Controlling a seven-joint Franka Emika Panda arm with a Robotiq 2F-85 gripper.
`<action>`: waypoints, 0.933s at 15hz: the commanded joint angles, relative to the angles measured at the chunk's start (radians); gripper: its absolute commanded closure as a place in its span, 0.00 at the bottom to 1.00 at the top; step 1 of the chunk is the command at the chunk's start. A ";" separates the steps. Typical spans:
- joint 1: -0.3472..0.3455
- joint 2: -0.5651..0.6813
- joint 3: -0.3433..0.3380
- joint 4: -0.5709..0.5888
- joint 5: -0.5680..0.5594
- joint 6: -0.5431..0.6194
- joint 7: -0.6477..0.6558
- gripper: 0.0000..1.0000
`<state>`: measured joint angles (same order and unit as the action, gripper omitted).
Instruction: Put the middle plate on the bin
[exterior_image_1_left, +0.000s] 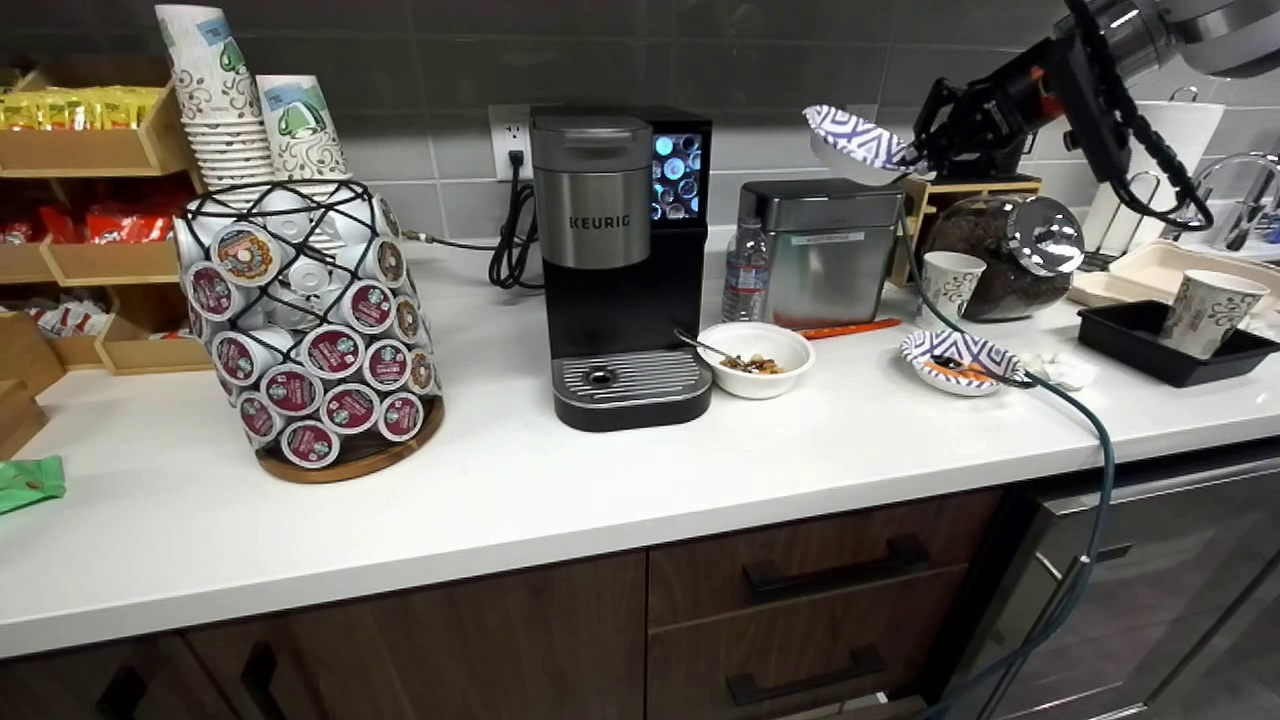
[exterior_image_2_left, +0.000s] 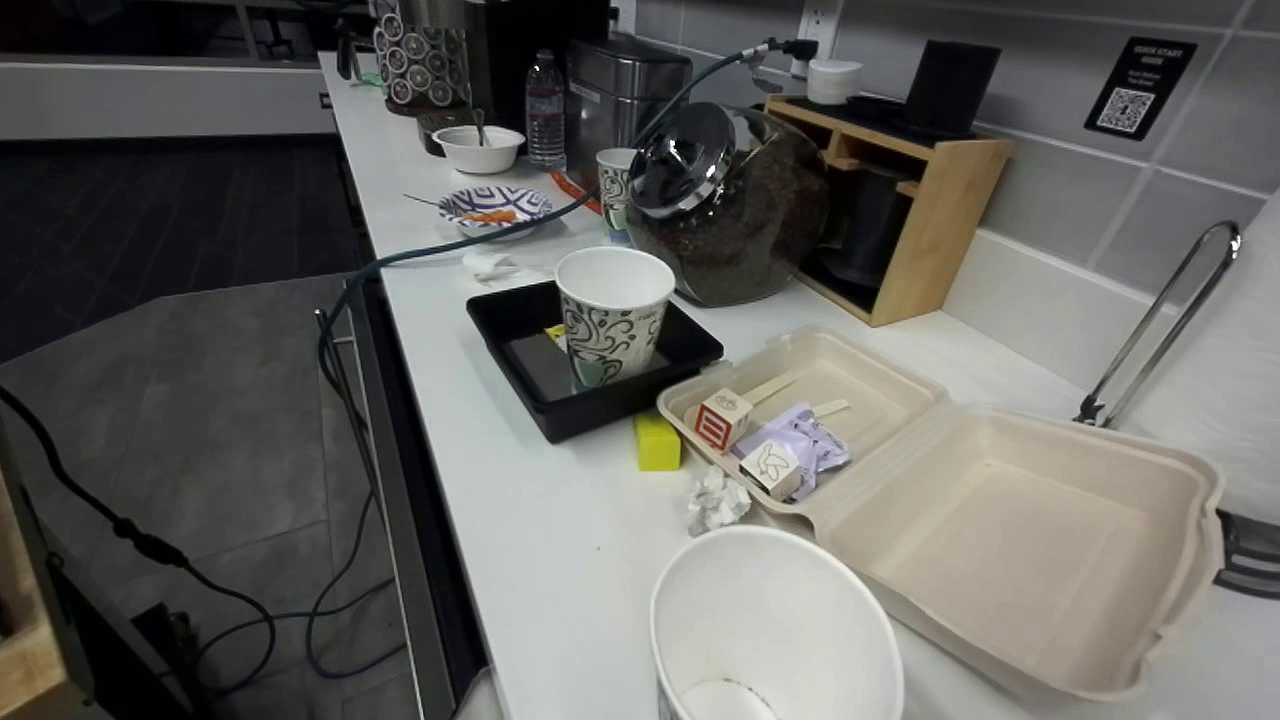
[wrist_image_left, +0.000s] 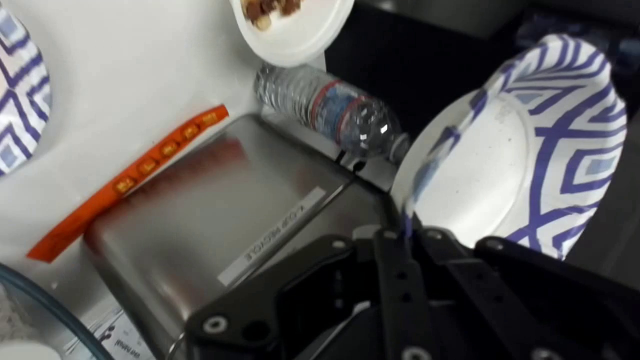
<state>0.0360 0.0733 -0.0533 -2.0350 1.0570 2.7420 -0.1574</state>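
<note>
- The middle plate (exterior_image_1_left: 855, 140) is up in the air, tilted, right at the top of the bin (exterior_image_1_left: 830, 270); whether its underside touches there, I can't tell.
- The claw (wrist_image_left: 409, 234) is drawn narrow on the plate's rim, nipping one edge.
- That edge hold seems sensible: the base is left free to rest on the bin's top.
- The tilt looks like the thing to fix next; let go at this angle, the plate would probably slide off.
- It looks like thin paper, so it may bend or twist about the grip; a gentle lowering seems best.
- The bottle (exterior_image_1_left: 746, 270) stands just beside the bin, with the coffee machine (exterior_image_1_left: 625, 290) next along; swinging too far that way could knock either.
- On the bin's other side a cable (exterior_image_1_left: 1107, 475) runs past, by the rim of the plate of orange food (exterior_image_1_left: 960, 346): a likely snag.
- An orange strip (exterior_image_1_left: 850, 328) lies at the bin's foot and a bowl (exterior_image_1_left: 755, 386) sits near it on the desk (exterior_image_1_left: 800, 450); neither blocks the top.
</note>
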 joint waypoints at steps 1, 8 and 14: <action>-0.031 0.128 -0.013 0.166 -0.158 0.090 0.266 1.00; 0.105 0.261 -0.276 0.285 -0.464 0.083 0.774 1.00; 0.218 0.274 -0.349 0.378 -0.669 -0.013 0.998 1.00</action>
<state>0.2036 0.3309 -0.3660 -1.7089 0.4685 2.8100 0.7551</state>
